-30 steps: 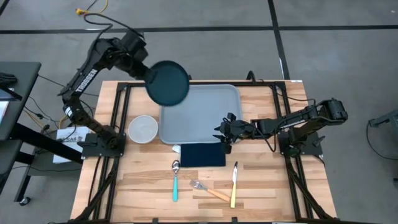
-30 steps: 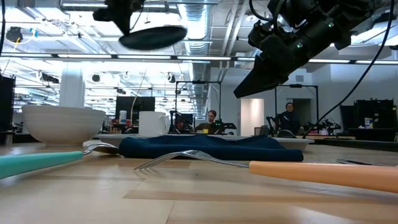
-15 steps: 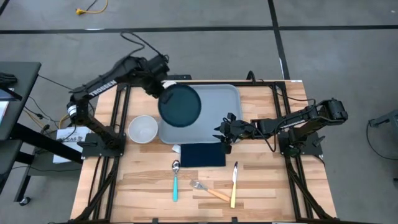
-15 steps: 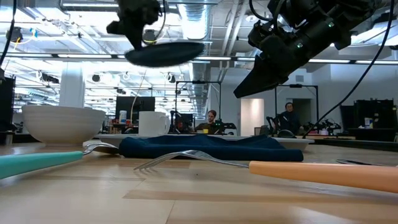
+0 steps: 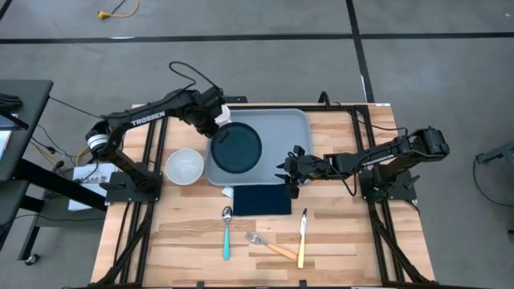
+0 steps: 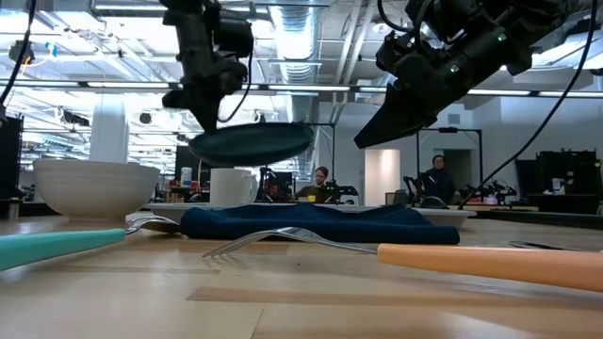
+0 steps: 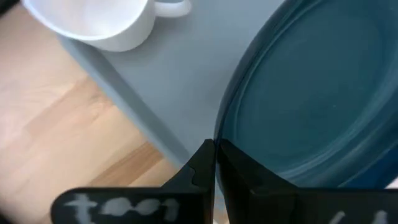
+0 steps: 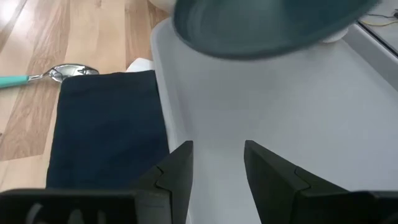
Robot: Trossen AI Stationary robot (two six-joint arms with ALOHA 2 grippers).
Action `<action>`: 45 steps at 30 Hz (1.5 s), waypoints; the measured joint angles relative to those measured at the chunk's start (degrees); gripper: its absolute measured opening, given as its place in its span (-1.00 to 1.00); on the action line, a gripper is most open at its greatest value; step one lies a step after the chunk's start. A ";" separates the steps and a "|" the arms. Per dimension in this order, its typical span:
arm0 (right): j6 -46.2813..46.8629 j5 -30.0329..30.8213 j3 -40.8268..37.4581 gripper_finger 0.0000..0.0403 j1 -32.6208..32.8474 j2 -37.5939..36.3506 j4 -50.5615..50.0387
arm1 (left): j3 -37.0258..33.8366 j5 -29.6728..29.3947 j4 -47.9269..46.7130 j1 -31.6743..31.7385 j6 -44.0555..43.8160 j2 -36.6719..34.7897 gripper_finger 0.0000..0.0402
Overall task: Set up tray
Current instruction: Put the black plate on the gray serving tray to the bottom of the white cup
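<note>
The large flat light grey-blue plastic tray (image 5: pixel 269 144), rectangular with rounded corners and a low rim, lies on the wooden slatted table (image 5: pixel 337 233) at the far centre. The left gripper (image 5: pixel 215 128) is over the tray's 10 o'clock corner, fingers pinched tight on the rim of a round dark teal plate (image 5: pixel 237 148). The plate hangs just above the tray's left half; the low view shows it clear of the surface and roughly level (image 6: pixel 250 143). A white mug (image 7: pixel 106 22) stands on the tray near that same corner.

The right gripper (image 5: pixel 287 170) hovers at the tray's 5 o'clock corner, fingers (image 8: pixel 180 165) parted to a moderate gap and holding nothing, with tray surface beneath them.

Against the tray's near edge, at 6 o'clock, lies a dark navy rectangular cloth napkin (image 5: pixel 262 199). A white bowl (image 5: pixel 185 167) sits just beside the tray at 9 o'clock. Nearer still lie a teal-handled spoon (image 5: pixel 226 233), a tan-handled fork (image 5: pixel 271 245) and a yellow-handled knife (image 5: pixel 303 238).
</note>
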 joint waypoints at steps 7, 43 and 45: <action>-0.02 0.00 0.00 -0.33 0.00 0.00 0.00 | -3.01 0.42 3.10 1.91 0.19 0.00 -1.00; -0.46 0.00 0.00 -0.33 -0.02 0.00 -0.26 | -4.28 -0.75 0.99 2.88 4.04 8.55 -1.00; -0.46 0.00 0.00 -0.33 -0.02 0.00 -0.26 | -4.28 -1.22 1.11 2.86 4.15 8.55 -1.00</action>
